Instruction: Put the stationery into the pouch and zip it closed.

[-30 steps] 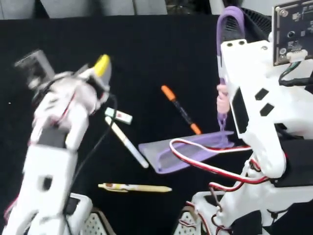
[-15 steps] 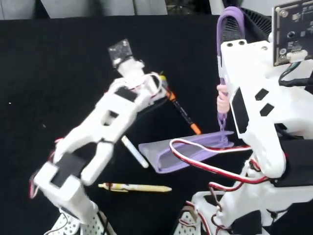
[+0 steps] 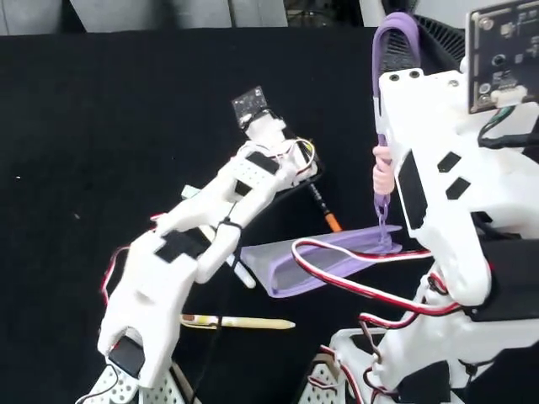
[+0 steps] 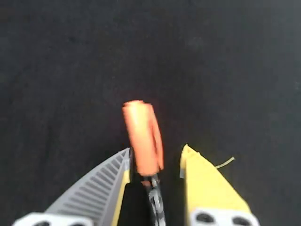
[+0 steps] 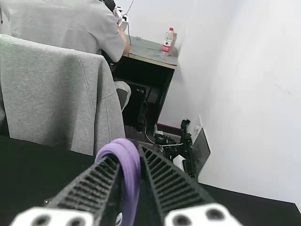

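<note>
Left claw (image 4: pixel 156 149), released, straddles the orange marker (image 4: pixel 142 134); right claw (image 5: pixel 127 153) grips the pouch strap (image 5: pixel 130 178).

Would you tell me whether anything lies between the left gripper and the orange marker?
Nothing visible does. The left gripper is open, with the cap of the orange marker between its fingers and only the black table around it.

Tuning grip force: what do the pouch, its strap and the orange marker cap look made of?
Pouch: soft purple sheet, vinyl or fabric, can't tell; lies limp. Strap: smooth, rubbery-looking band, bends into a loop. Marker cap: probably hard plastic; smooth, straight-sided.
</note>
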Controlling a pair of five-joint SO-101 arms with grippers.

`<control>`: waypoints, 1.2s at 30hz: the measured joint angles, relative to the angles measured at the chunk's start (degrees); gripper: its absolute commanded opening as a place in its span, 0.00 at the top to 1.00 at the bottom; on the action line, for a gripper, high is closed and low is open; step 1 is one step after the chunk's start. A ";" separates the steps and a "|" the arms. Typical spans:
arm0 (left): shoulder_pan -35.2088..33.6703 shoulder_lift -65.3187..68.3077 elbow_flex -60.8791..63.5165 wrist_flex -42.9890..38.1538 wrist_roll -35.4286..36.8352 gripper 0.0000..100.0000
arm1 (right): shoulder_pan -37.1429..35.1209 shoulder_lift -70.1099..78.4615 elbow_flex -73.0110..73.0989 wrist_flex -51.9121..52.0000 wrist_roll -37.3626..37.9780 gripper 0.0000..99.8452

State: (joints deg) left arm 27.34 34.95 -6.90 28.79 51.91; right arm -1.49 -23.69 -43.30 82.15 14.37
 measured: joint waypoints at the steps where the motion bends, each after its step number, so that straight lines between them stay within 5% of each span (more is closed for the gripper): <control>1: -0.09 1.76 -1.49 0.00 0.00 0.82 | 0.00 0.00 0.00 0.00 0.00 0.99; 10: 0.00 9.93 -12.84 3.25 0.18 0.82 | 0.00 0.00 0.00 0.00 0.00 0.99; 19: 0.00 16.26 -27.69 19.43 0.18 0.94 | 0.00 0.00 0.00 0.00 0.00 0.99; 36: -0.44 37.36 -70.95 50.99 0.44 0.97 | 0.00 0.00 0.00 0.00 1.49 0.99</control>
State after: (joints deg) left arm 26.90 72.31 -77.85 79.78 52.35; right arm -1.49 -23.69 -43.30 82.15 15.87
